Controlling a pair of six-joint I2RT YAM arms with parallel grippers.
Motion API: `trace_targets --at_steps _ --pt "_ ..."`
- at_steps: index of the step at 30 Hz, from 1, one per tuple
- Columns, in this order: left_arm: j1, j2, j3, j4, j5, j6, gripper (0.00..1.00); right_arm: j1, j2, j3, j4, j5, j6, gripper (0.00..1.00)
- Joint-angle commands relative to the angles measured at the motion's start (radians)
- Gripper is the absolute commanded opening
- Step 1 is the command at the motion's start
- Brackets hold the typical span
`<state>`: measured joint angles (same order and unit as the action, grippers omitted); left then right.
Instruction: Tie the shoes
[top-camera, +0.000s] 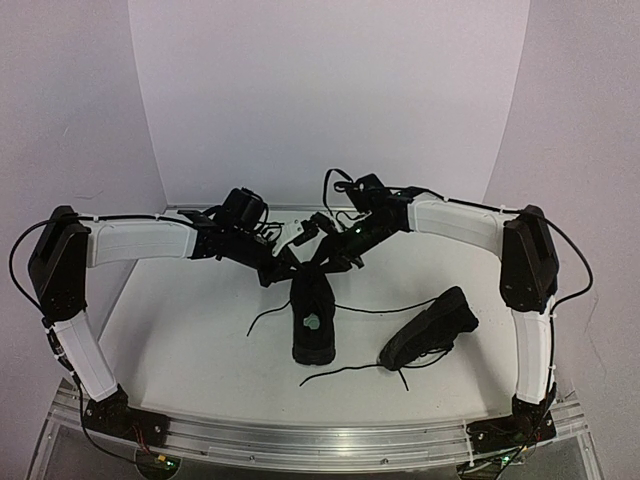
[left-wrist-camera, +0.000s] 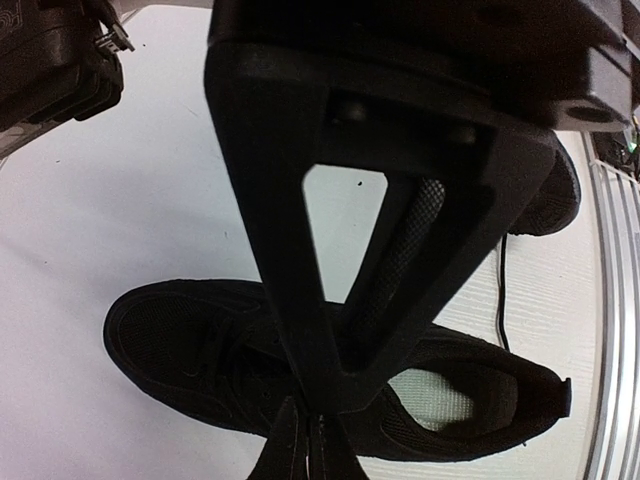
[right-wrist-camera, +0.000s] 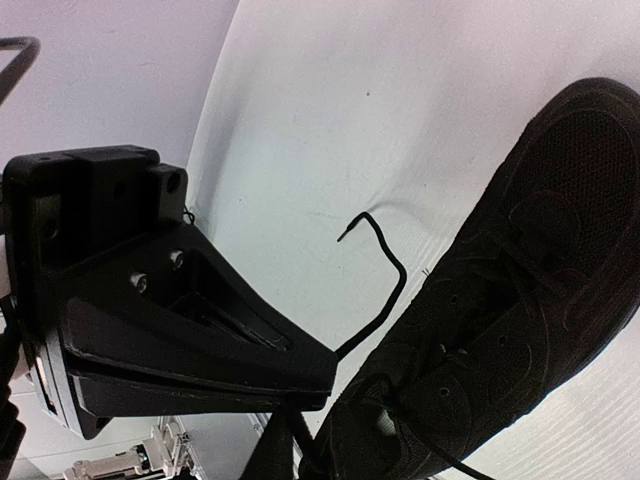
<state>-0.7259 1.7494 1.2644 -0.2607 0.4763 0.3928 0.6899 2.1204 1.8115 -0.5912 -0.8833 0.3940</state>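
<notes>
we are looking down at a white bench (top-camera: 200, 330) with both arms reaching in over its middle. the first shoe (top-camera: 312, 335) is standing about midway between the left and right edges, its toe pointing at the far edge and its heel at the near edge, and a pale insole label (top-camera: 311, 322) is showing in its opening. the second shoe (top-camera: 432, 328) is lying apart from it toward the right edge, turned at a slant and tipping onto its side.

the left pincer (left-wrist-camera: 318, 405) is hovering over the laced top of the first shoe with its fingers pressed together at the tips; we cannot tell whether a lace is caught between them. the right pincer (right-wrist-camera: 318, 385) is hanging beside the far end of the same shoe, its fingers meeting in a point. a thin black lace (right-wrist-camera: 385, 270) is running up past that point and curling over the bench, but we cannot tell whether it is pinched.

one loose lace (top-camera: 262, 318) is trailing off the first shoe toward the left edge. another lace end (top-camera: 340, 372) is lying toward the near edge, between the two shoes.
</notes>
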Motion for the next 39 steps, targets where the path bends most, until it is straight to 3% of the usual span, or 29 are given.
trace_targets --at_steps 1,6,9,14,21,28,39 --pt "-0.006 -0.011 0.066 0.008 0.014 0.014 0.02 0.001 -0.061 0.041 0.013 0.017 -0.005 0.01" --pt "-0.005 -0.047 0.017 0.059 0.002 -0.033 0.38 -0.006 -0.076 0.036 0.013 0.027 0.000 0.00" --pt "-0.005 -0.078 -0.040 0.093 -0.002 -0.051 0.54 -0.007 -0.079 0.031 0.014 0.032 0.002 0.00" --pt "-0.006 -0.088 -0.075 0.116 -0.005 -0.087 0.69 -0.007 -0.084 0.024 0.015 0.038 0.002 0.00" --pt "-0.008 -0.039 -0.054 0.184 -0.001 -0.139 0.80 -0.010 -0.094 0.018 0.014 0.050 0.011 0.00" --pt "-0.013 -0.011 -0.038 0.206 0.033 -0.157 0.73 -0.010 -0.096 0.018 0.014 0.062 0.017 0.00" --pt "-0.023 0.004 -0.036 0.201 0.017 -0.147 0.34 -0.012 -0.097 0.013 0.015 0.072 0.025 0.00"
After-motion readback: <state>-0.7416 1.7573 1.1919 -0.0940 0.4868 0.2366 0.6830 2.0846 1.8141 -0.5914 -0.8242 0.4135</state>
